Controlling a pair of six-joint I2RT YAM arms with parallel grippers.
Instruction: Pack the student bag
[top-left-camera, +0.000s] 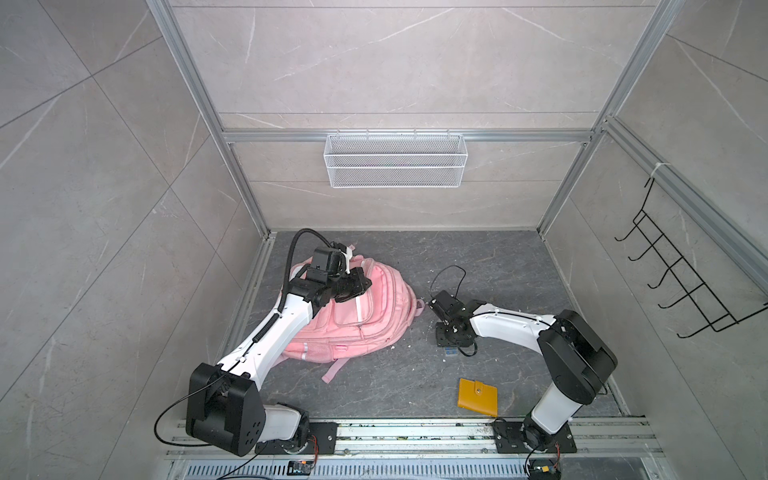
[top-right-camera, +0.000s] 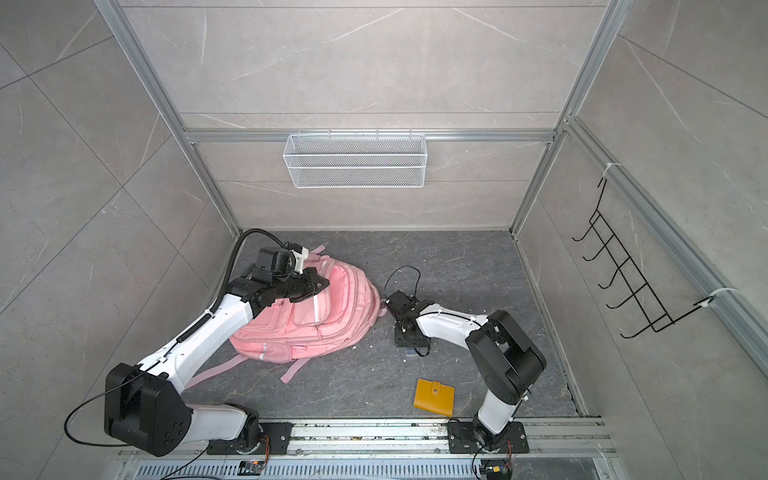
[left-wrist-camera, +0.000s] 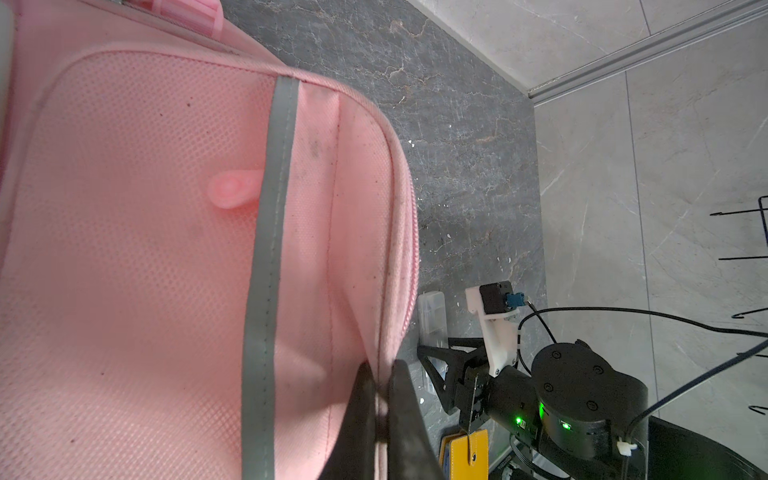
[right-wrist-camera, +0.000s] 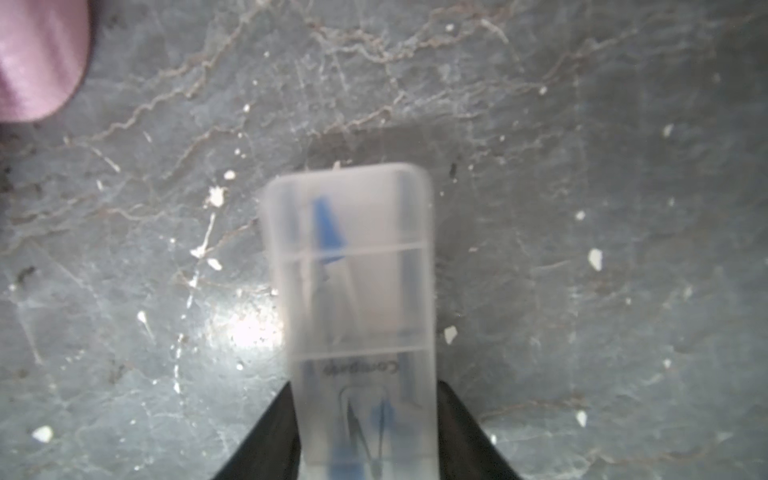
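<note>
Yellow comes first: a wallet with a snap tab lies flat on the dark marbled desk near my bases, plain in both top views. The left wrist view catches only one corner of it, cut off by the frame.

A little farther on, my right pincer points straight down and covers nearly all of a translucent plastic case. In a top view only a sliver of blue shows beneath it. The right wrist view is blurred, but my two black fingers sit tight against the long sides of the case, pinching it. The end of the case nearest the wrist runs out of frame. Blue and grey shapes lie inside it, and the printed word is too smeared to read. Whether the case rests on the desk or hangs just above it I cannot tell. A pink blur fills one corner of that view, too cut off to name.

Farther and to the left, the student bag lies front up on the desk, with one strap trailing toward me. My left arm crosses over it and hides its left side. My left pincer is pressed together on a fold of the bag's pink fabric just beside a zip. Its tips are dark and out of focus.

Farthest off, a white mesh basket hangs on the back wall and a black hook rack on the right wall.
</note>
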